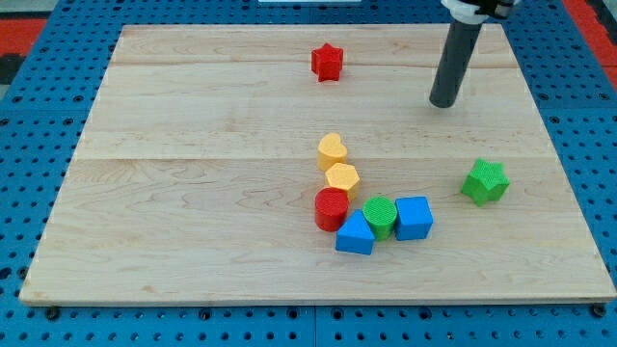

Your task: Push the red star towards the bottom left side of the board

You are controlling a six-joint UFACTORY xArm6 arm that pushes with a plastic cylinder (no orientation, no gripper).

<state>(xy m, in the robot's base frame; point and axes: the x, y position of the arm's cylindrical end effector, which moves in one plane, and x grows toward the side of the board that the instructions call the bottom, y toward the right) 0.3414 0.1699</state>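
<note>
The red star (327, 62) lies near the view's top, a little right of the middle of the wooden board (193, 193). My tip (443, 102) rests on the board to the star's right and slightly lower, well apart from it. The dark rod rises from the tip toward the view's top right.
A cluster sits below the board's middle: a yellow heart (332, 150), a yellow hexagon (342, 178), a red cylinder (331, 208), a blue block (355, 234), a green cylinder (380, 216) and a blue cube (414, 217). A green block (485, 181) lies alone at the right.
</note>
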